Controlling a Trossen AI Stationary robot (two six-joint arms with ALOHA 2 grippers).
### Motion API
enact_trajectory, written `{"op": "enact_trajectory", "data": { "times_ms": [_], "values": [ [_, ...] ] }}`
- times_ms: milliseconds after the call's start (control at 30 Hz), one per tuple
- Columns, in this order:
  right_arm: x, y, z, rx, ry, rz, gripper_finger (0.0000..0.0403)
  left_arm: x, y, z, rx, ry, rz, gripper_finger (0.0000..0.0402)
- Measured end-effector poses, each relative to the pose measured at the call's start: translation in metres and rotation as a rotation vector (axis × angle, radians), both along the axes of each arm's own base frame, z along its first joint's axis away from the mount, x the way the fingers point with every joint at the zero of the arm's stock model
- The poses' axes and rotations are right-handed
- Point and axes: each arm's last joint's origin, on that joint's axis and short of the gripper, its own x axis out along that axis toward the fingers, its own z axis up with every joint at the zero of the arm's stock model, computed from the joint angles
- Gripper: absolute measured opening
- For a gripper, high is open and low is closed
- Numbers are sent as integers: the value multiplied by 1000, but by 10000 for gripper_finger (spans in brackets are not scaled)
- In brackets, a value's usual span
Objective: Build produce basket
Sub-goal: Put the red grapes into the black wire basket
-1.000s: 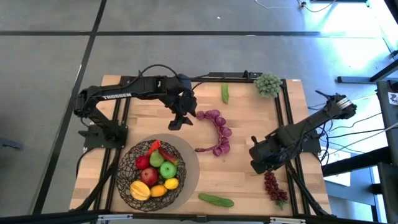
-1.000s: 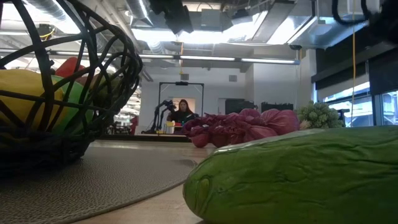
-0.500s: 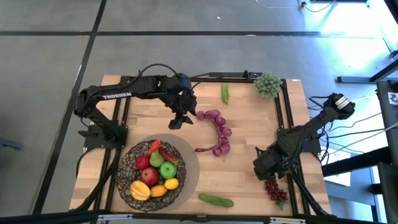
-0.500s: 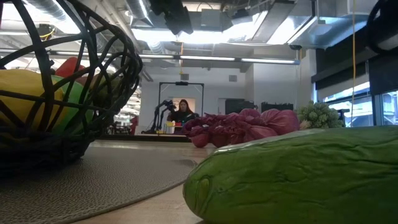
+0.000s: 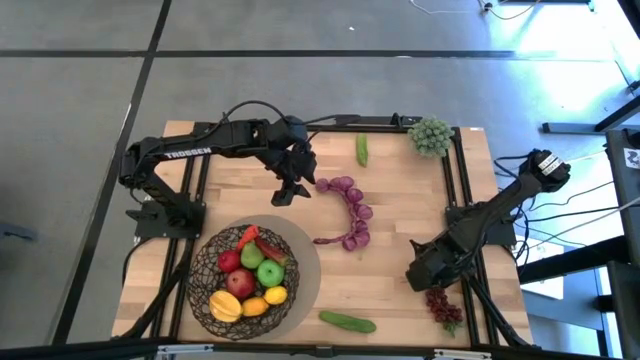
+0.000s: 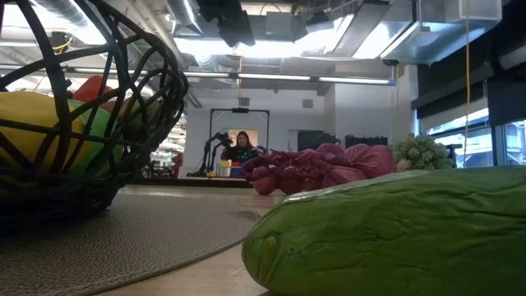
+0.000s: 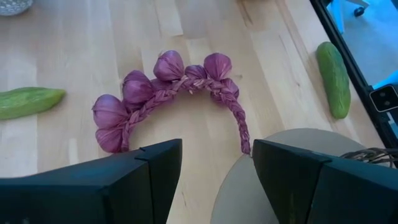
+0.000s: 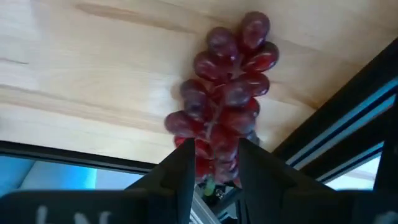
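The wire basket (image 5: pixel 243 270) stands on a round grey mat (image 5: pixel 305 262) at the near left and holds apples, a chili and yellow and orange fruits. A dark-red grape bunch (image 5: pixel 443 305) lies at the near right. My right gripper (image 5: pixel 430 276) hangs low over the bunch's far end, open, with its fingers on either side of the grapes (image 8: pixel 217 118). My left gripper (image 5: pixel 289 192) is open above the table, beside a purple braid of bulbs (image 5: pixel 348 213), which also shows past its fingers (image 7: pixel 168 93). My right gripper comes slanting down from the far side, one finger (image 8: pixel 180 171) on each side of the bunch's farthest grapes. The bunch lies flat on the table. Whether the fingers touch it I cannot tell.
One cucumber (image 5: pixel 348 321) lies by the near edge and fills the low view (image 6: pixel 394 230). Another cucumber (image 5: pixel 362 150) and a green succulent plant (image 5: pixel 430 136) lie at the far edge. A black frame rail (image 5: pixel 462 200) runs along the table's right side, close to the dark-red grapes.
My right gripper has sunk and gone toward the table's near edge, down onto the dark-red grape bunch, rolling a little on the way. Its finger gap is unchanged. The grapes have stayed where they lay.
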Motion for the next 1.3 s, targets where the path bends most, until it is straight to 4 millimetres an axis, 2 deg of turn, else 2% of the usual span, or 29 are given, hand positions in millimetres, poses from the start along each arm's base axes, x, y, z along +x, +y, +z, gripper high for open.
{"op": "enact_trajectory", "data": {
  "times_ms": [267,533,767,900,1100,1300],
  "values": [
    [-12,-7,-20,26,91,16,113,0,0,0,0,0,0,187],
    [-8,-4,-29,110,-11,24,113,0,0,0,-1,0,1,187],
    [-14,-9,-40,81,20,0,112,0,0,0,-2,1,2,187],
    [-13,-9,-43,87,-29,-5,85,0,0,0,-2,1,2,187],
    [-9,-8,-43,71,-108,-22,10,0,0,0,-2,1,2,187],
    [-7,-7,-43,61,-140,-26,4,0,0,0,-2,1,2,187]
  ]
}}
